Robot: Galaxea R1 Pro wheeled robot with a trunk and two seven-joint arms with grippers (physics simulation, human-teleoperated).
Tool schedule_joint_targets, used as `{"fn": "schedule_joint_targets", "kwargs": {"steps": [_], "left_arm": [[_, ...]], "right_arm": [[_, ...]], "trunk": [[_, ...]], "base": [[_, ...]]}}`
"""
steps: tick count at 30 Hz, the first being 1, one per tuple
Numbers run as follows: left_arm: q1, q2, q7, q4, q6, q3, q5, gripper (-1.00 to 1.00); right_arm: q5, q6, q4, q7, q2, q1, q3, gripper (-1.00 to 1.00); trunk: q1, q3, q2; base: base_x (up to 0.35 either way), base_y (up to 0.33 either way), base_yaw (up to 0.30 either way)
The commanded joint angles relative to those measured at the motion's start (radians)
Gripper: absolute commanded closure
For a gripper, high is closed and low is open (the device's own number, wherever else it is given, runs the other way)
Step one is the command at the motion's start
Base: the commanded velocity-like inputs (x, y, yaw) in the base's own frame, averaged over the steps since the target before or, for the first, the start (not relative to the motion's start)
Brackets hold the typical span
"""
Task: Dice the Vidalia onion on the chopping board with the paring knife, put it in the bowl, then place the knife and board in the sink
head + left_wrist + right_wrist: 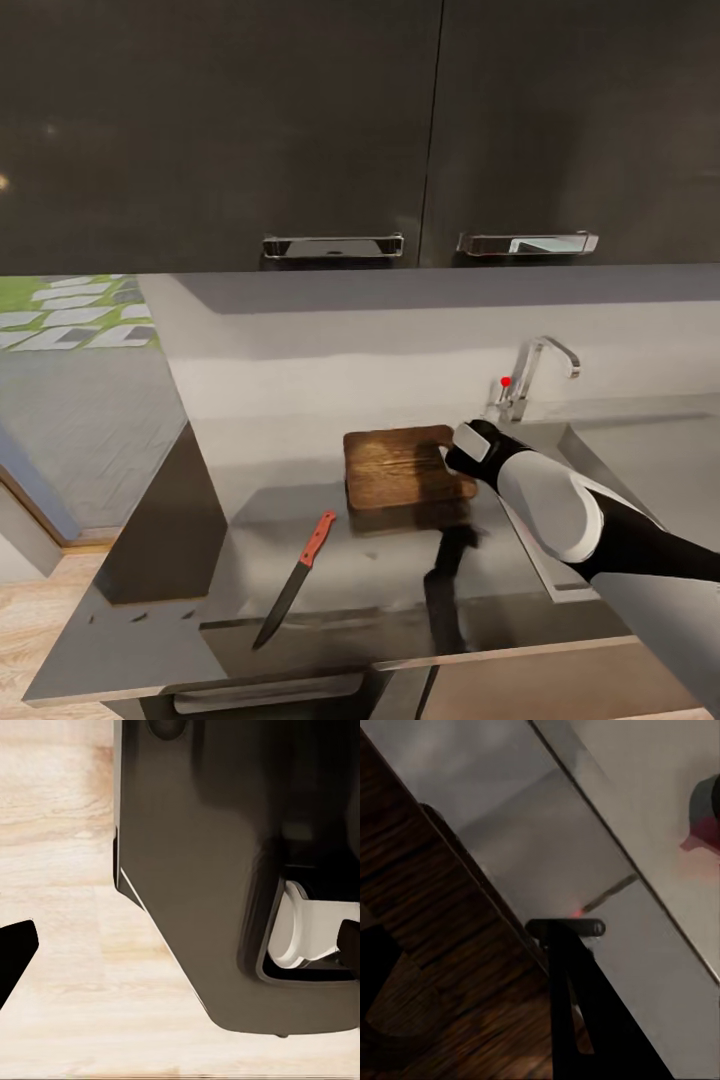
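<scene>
Just above the tabletop [300,500], the chopping board [400,465] is held bare beside the sink [590,440]; paring knife [297,578] untouched nearer me. My right hand [472,967] grips the board by its right edge. Left hand: can't tell. Dicing not started, I'd judge.

The right wrist view looks down on the chopping board [450,967], its dark brown grain running across the near part of the picture. Beside the board's edge lies the smooth grey bench [585,832], with the pale sink beyond it. A reddish shape sits at the far edge, too blurred to name. One dark finger [585,1020] of the right pincer [472,975] stands over the board, its tip at the board's edge; the other finger shows as a dark shape over the wood, well apart from it.
</scene>
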Motion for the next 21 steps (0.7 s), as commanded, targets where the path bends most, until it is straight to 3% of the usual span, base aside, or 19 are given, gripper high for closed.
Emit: {"fn": "schedule_joint_targets", "kwargs": {"steps": [1,5,14,21], "left_arm": [[0.000,0.000,-0.006,0.004,0.001,0.006,0.005,-1.00],[0.000,0.000,-0.006,0.017,0.003,0.005,0.005,-1.00],[0.000,0.002,-0.005,0.019,0.003,0.005,0.005,-1.00],[0.000,0.003,-0.004,0.019,0.003,0.005,0.005,-1.00]], "right_arm": [[-0.012,0.006,-0.003,-0.006,0.006,-0.006,0.004,1.00],[-0.044,0.007,-0.003,-0.007,0.029,-0.029,0.001,1.00],[-0.052,0.009,-0.002,-0.009,0.027,-0.080,0.002,1.00],[-0.049,0.023,0.000,-0.010,-0.001,-0.120,0.002,1.00]], "trunk": [[0.001,-0.002,-0.002],[0.001,-0.002,-0.002],[0.001,-0.002,-0.002],[0.001,-0.002,-0.002]], "base": [[0.000,0.000,0.000],[0.000,0.000,0.000],[0.000,0.000,0.000],[0.000,0.000,0.000]]}}
